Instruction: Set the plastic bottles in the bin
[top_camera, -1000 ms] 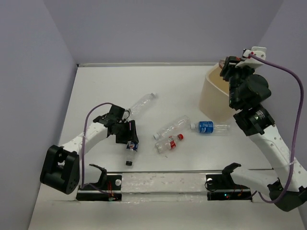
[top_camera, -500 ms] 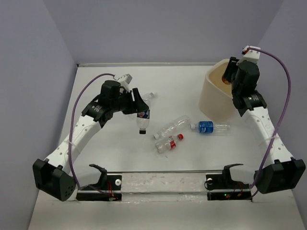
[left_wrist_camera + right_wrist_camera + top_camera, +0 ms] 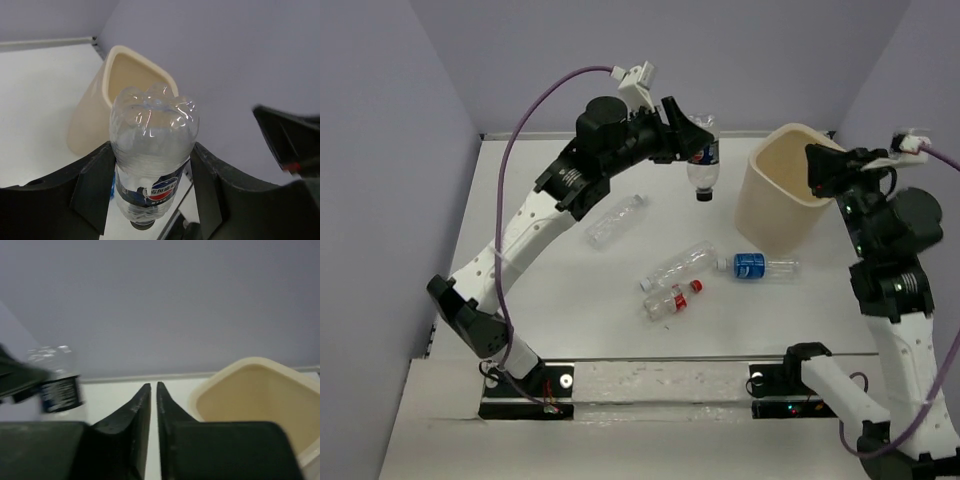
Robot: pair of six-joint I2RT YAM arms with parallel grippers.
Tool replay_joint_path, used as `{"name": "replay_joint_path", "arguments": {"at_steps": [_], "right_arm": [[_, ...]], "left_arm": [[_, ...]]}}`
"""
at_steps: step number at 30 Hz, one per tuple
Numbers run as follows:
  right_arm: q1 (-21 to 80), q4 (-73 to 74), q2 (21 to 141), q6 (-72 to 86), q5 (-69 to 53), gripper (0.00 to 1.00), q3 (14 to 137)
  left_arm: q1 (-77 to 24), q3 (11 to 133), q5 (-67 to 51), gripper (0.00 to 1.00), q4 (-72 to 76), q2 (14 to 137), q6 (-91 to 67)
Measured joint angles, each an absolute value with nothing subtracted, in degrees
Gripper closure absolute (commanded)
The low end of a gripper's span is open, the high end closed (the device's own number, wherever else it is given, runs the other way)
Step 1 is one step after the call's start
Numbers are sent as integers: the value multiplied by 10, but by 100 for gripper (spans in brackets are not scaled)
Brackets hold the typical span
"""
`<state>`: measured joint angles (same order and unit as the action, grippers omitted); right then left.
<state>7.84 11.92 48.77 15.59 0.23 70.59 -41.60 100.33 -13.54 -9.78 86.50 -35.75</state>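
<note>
Between left gripper fingers, clamped: clear crinkly bottle, blue label, dark cap down, just beside smooth cream bin with rolled, rounded-square rim. Pressed together at bin's opposite rim: right gripper. Below, four loose bottles on white table.

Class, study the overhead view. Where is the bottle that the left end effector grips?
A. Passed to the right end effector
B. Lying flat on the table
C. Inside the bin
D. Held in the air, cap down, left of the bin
D: the left end effector holds the bottle up with its dark cap pointing down, left of the bin in the overhead view.
</note>
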Motion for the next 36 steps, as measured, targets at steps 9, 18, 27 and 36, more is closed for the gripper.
{"name": "replay_joint_path", "arguments": {"at_steps": [9, 18, 27, 36], "right_arm": [[78, 68, 273, 208, -75, 100, 640], [78, 81, 281, 234, -156, 100, 592], [78, 56, 290, 269, -241, 98, 580], [78, 9, 324, 295, -298, 97, 573]], "left_arm": [[-455, 1259, -113, 86, 21, 1136, -389], [-475, 1412, -96, 76, 189, 1338, -449], [-489, 1448, -103, 11, 247, 1407, -436], [-477, 1404, -160, 4, 217, 1362, -354]]}}
